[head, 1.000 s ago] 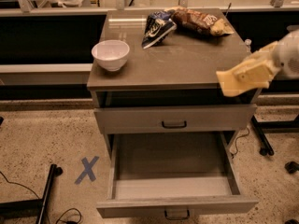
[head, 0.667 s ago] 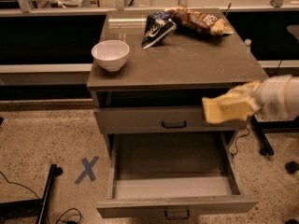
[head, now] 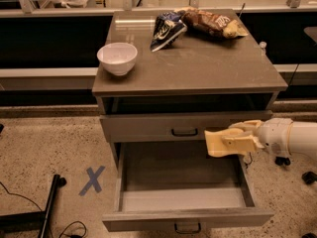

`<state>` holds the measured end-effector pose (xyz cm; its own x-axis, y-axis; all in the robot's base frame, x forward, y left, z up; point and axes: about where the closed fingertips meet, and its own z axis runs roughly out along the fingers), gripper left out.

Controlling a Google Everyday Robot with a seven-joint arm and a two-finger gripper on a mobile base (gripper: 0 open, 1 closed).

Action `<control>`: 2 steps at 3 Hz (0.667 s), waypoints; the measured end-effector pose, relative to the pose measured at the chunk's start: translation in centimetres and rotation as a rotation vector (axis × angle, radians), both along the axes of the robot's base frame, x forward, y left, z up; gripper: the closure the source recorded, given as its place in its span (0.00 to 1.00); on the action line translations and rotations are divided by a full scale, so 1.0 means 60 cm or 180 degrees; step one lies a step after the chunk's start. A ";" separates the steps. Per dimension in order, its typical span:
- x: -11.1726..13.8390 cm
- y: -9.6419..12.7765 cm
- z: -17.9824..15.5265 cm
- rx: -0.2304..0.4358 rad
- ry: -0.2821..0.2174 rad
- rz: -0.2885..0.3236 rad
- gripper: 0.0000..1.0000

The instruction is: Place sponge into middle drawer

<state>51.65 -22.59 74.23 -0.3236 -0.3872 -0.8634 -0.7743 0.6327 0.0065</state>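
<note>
Inspecting the end effector (head: 237, 137), we find it clamped on the sponge (head: 218, 145), apparently above the middle drawer (head: 173, 175) at its 2 o'clock corner. Released here, we judge it could strike the right wall and drop outside.

One arm (head: 292, 138) reaching in from the right, gripper (head: 243, 139) clasping the sponge (head: 218, 144).
The white forearm enters level from the right edge, wrist pointing left; the gripper sits right of centre at mid-depth, its fingers (head: 246, 126) pinched on the sponge's right end.
</note>
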 end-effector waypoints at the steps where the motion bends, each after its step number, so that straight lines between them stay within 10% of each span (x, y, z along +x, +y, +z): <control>1: 0.003 0.007 -0.013 0.0020 0.0102 0.0107 1.00; 2: 0.015 0.029 -0.086 0.0286 0.0305 0.0379 1.00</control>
<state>52.52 -20.88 69.07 -0.3626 -0.3503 -0.8636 -0.8369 0.5301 0.1363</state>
